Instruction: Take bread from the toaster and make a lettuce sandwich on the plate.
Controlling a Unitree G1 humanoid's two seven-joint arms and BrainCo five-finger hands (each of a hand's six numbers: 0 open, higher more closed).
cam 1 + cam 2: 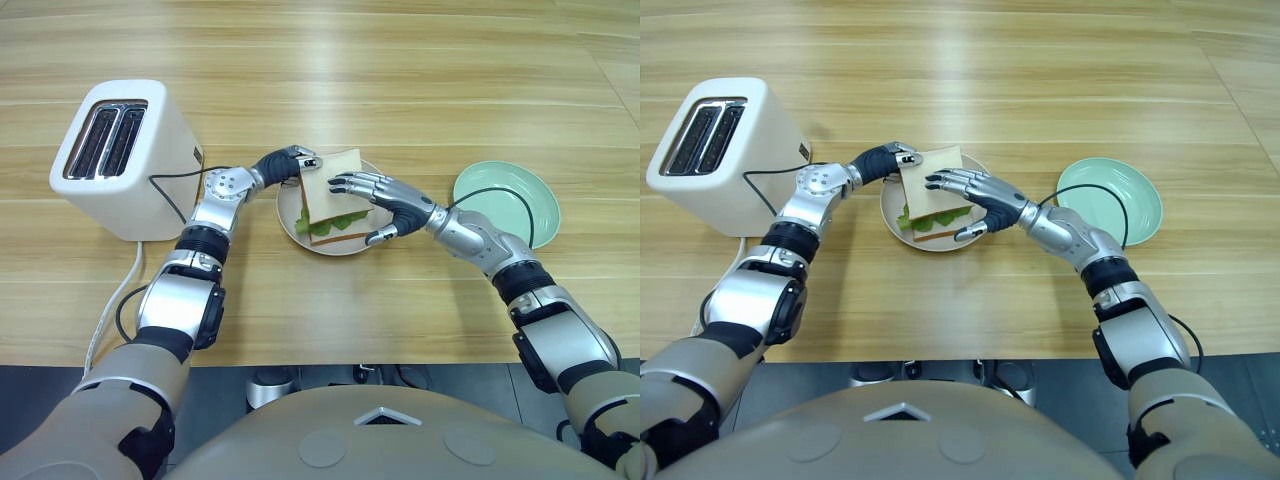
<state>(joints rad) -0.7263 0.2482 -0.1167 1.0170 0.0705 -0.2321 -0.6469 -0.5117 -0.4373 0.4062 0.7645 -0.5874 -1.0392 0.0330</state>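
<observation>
toaster (150, 190) cream | desk (400, 60) light wood grain | dish (520, 190) mint green | lettuce (345, 222) green | bread (335, 165) pale tan | plate (288, 210) seemingly beige

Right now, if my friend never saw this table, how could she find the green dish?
Start at the wooden table and go to the side away from the white toaster. Just past the right hand sits the green dish. It is pale green, while the neighbouring plate is cream and carries the sandwich.

Kitchen-like tabletop setup, room type unclear: wood-plank table (400, 60) fills frame, white two-slot toaster (120, 150) with cord (115, 300) upper left, beige plate (335, 250) centre, green plate (495, 172) right, dark floor strip (40, 385) at bottom edge.
</observation>
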